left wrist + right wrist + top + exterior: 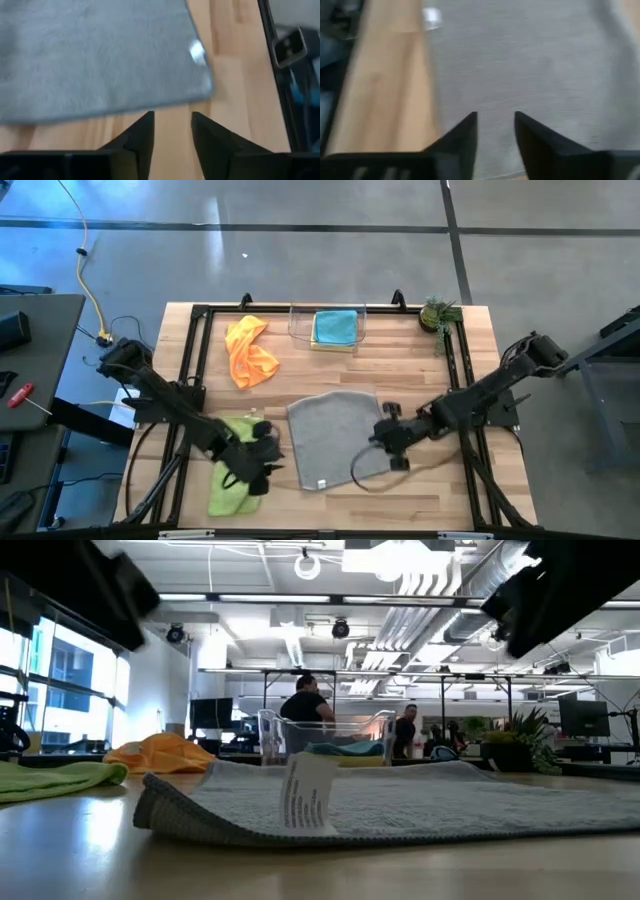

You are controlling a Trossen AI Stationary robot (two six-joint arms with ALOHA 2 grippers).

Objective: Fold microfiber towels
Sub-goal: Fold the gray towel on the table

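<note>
A grey towel (335, 435) lies spread flat in the middle of the table, with its white tag (305, 790) at the near corner. My left gripper (172, 127) stands open over bare wood just off the towel's left edge (115, 107), beside a crumpled lime green towel (232, 480). My right gripper (495, 127) hangs open over the grey towel's right part (530, 65), with nothing between its fingers. An orange towel (250, 352) lies bunched at the far left. A teal towel (335, 327) sits folded in the clear bin.
The clear plastic bin (298, 330) stands at the table's far edge, and a small potted plant (438, 313) at the far right corner. Black frame rails (190, 350) run along the table's sides. Bare wood (420, 375) shows right of the grey towel. People stand in the room beyond.
</note>
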